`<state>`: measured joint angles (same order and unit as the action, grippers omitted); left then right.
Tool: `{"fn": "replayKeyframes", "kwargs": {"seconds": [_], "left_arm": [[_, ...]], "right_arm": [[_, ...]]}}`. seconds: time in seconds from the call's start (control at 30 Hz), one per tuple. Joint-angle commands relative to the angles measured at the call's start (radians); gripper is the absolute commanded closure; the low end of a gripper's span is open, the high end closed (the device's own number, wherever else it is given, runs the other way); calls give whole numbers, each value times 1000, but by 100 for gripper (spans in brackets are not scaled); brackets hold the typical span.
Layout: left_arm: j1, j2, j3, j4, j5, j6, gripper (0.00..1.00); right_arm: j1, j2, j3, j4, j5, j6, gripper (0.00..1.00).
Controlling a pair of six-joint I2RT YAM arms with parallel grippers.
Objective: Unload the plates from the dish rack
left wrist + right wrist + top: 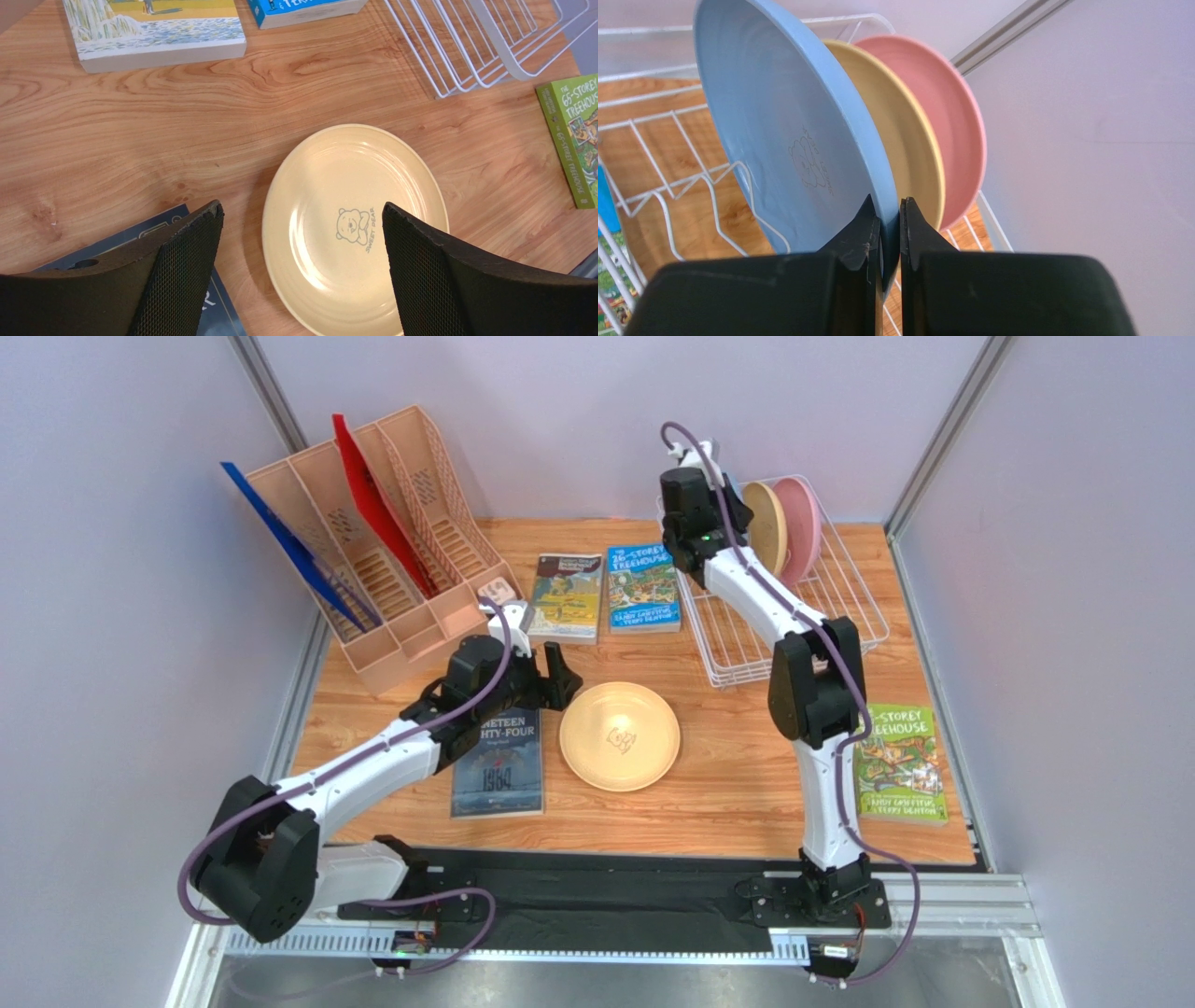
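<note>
In the right wrist view three plates stand upright in the white wire dish rack (668,183): a light blue plate (780,126) nearest me, a pale yellow-tan one (917,147) behind it, then a pink one (952,119). My right gripper (891,210) is shut on the blue plate's rim, one finger on each face. In the top view the right gripper (730,518) is at the rack (842,602), and another yellow-tan plate (619,737) lies flat on the table. My left gripper (302,213) hangs open above that flat plate (337,189), touching nothing.
A peach file organiser (379,546) holding blue and red folders stands back left. Two books (606,591) lie beside the rack, a dark book (500,763) under the left arm, a green book (901,763) at the right edge.
</note>
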<state>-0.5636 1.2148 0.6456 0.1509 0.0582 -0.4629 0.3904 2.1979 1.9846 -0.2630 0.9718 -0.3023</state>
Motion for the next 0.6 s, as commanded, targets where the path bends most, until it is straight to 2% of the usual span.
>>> {"fn": "replayKeyframes", "kwargs": {"seconds": [0.0,0.03,0.07,0.17,0.23,0.27,0.3,0.33,0.37,0.4,0.43,0.57], "left_arm": [[-7,6,54,1,-8,7,12],[-7,0,52,-2,-9,7,12],[-7,-4,51,-5,-14,10,12],[-7,-23,48,-16,-24,20,12],[-7,-37,52,-22,-23,21,11],[-7,-40,54,-22,-23,21,11],[-7,-43,60,-24,-20,20,11],[-7,-49,63,-24,-11,20,11],[-7,-51,66,-24,-6,20,11],[-7,-51,77,-30,0,20,11],[-7,-52,83,-34,6,20,11],[-7,-58,86,-28,14,10,11]], "right_arm": [[24,-10,-67,590,310,-355,100],[25,-12,-91,784,329,-426,100],[28,-24,-113,870,338,-536,100],[44,-59,-207,1176,352,-702,100],[64,-127,-275,1197,363,-733,100],[70,-157,-302,1144,367,-689,100],[83,-246,-328,1063,373,-528,100],[93,-294,-380,781,361,-374,100],[97,-344,-391,584,337,-207,100],[97,-403,-382,365,214,-28,100],[93,-478,-380,102,167,244,100],[107,-593,-429,-27,-9,308,100]]}}
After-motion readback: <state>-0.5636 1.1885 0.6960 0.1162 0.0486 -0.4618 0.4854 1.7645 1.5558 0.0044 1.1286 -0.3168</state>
